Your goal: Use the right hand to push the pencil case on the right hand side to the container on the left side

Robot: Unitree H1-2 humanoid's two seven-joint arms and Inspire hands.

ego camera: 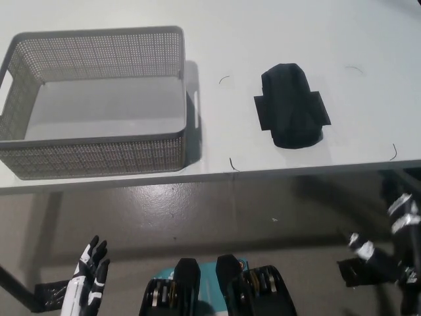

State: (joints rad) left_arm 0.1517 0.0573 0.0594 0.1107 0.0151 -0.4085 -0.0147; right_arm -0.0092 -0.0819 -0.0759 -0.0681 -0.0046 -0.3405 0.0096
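Two items rest on the white table (217, 26), and both hands are positioned below its front edge, over the grey floor (217, 210). At far left, the grey perforated container (99, 155) sits on the table with its near wall close to the table's front edge; it is a rectangular basket with a handle slot in each end wall, and nothing is visible inside it. Below it, at the lower left of the view, the white left hand (91, 280) rests off the table with its dark-tipped fingers (95, 253) extended upward and slightly spread, holding nothing. To the right of the container, well apart from it, the black pencil case (291, 106) lies flat on the table, standing roughly lengthwise away from the robot, with short flaps projecting from both long sides. Several thin dark curved marks show on the tabletop around the case. At the lower right, the black right hand (385, 253) is low, off the table and clear of the pencil case; whether it is open or closed cannot be determined.
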